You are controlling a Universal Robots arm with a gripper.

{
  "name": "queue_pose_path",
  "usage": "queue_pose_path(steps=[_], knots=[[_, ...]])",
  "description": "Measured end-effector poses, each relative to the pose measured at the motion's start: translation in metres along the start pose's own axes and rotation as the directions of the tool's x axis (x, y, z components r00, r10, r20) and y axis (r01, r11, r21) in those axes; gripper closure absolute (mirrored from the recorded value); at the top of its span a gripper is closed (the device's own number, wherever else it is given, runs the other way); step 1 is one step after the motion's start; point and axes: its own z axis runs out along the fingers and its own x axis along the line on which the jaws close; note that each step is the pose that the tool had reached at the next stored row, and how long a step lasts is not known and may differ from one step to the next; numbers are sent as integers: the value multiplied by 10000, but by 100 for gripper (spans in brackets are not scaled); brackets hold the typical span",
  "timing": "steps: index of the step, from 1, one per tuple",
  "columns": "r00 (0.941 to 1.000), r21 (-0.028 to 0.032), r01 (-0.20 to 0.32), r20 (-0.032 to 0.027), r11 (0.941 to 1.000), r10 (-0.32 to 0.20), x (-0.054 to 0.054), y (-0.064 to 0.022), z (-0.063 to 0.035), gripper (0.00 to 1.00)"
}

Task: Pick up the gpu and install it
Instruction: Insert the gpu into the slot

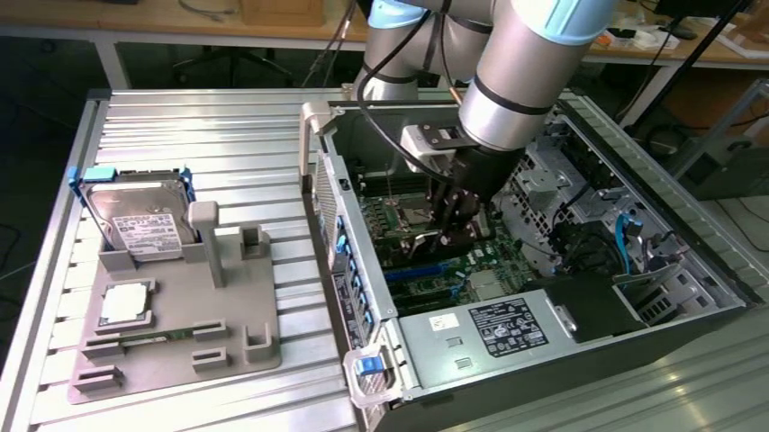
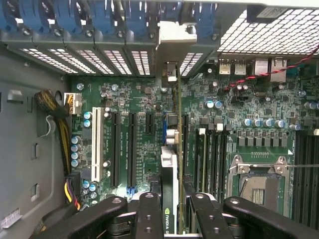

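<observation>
I see the gripper (image 1: 455, 236) down inside the open PC case (image 1: 673, 297), its fingers (image 2: 149, 214) closed partway on the gpu (image 2: 169, 199). The card stands edge-on over the motherboard (image 2: 134, 99), its bracket (image 2: 172, 45) up at the rear slot covers (image 2: 99, 20). A hard drive (image 1: 144, 220) sits in the grey holder (image 1: 229, 333) on the desk (image 1: 180, 126).

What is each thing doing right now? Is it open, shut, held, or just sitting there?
Gripper: shut on the gpu, down inside the computer case.
Gpu: held on edge above the motherboard, its metal bracket up by the rear slots.
Computer case: lying on its side, side panel off, open.
Processor socket: empty.
Hard drive: standing upright in the grey holder, untouched.
Memory stick: lying in the grey holder.
</observation>
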Motion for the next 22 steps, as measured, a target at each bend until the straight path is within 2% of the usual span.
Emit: queue_pose_path(steps=[13,22], knots=[[10000,0,-1,0,10000,1,-4,40,98,73],[10000,1,0,0,10000,0,-4,45,117,73]])
